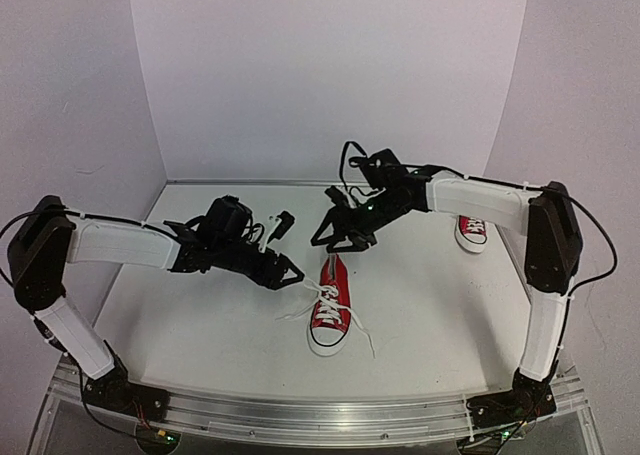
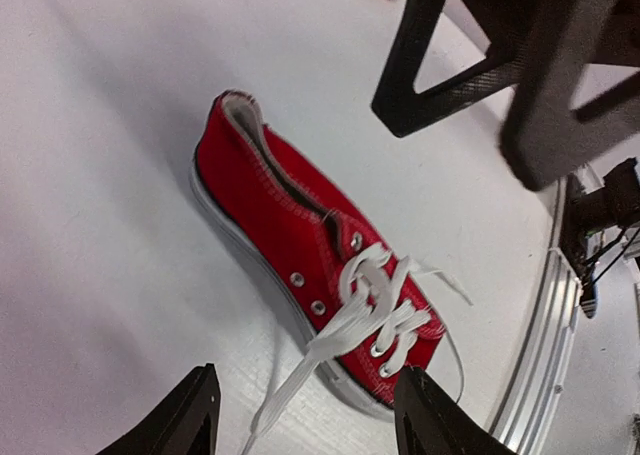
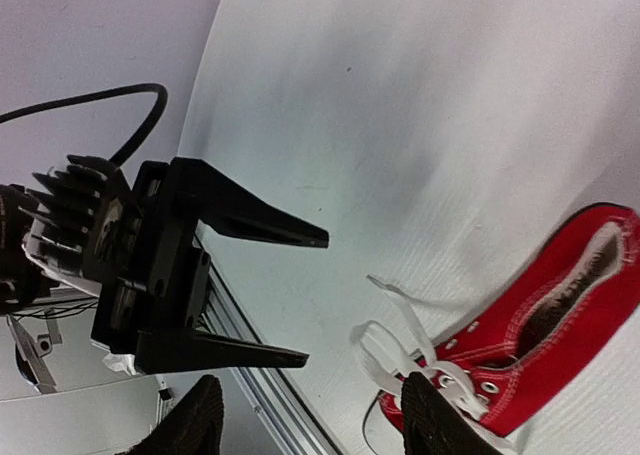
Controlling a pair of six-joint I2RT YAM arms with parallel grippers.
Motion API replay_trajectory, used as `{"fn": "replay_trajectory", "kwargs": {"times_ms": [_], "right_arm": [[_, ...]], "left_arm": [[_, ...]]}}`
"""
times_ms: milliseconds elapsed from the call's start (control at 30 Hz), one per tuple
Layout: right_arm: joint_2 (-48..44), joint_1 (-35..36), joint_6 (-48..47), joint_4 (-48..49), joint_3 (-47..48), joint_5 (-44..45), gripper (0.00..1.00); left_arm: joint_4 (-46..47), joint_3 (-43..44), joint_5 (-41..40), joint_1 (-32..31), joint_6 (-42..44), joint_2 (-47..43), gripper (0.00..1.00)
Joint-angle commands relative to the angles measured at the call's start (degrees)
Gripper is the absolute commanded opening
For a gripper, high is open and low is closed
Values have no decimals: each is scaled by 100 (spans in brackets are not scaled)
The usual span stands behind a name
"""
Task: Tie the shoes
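From my end, the white table (image 1: 200, 325) fills most of the overhead view, with both arms reaching inward over its middle. The left arm (image 1: 120, 243) stretches in low from the left, and the right arm (image 1: 480, 200) comes across from the right.

One red shoe (image 1: 331, 310) lies near the centre, toe towards the near edge and heel towards the back. The second shoe (image 1: 471, 229) sits well apart on the right, partly hidden behind the right arm.

The left claw (image 1: 292, 272) hangs just beside the centre shoe, fingers apart and gripping nothing. The right claw (image 1: 340, 243) hovers above the heel, fingers also spread and empty.

The white laces (image 1: 325, 297) are undone. One strand (image 2: 290, 390) trails off the shoe and runs between my left fingers without being pinched.
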Motion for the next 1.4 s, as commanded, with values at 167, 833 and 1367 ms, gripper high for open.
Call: {"fn": "replay_trajectory", "kwargs": {"times_ms": [167, 833, 1367], "right_arm": [[44, -116, -1277, -1145, 29, 848, 31], [791, 230, -2020, -2014, 1033, 1307, 28], [1149, 542, -2497, -2412, 1282, 1711, 23]], "left_arm": [[521, 879, 1805, 59, 520, 817, 50], [273, 532, 1315, 108, 692, 1071, 6], [353, 437, 1235, 131, 628, 1216, 3]]}}
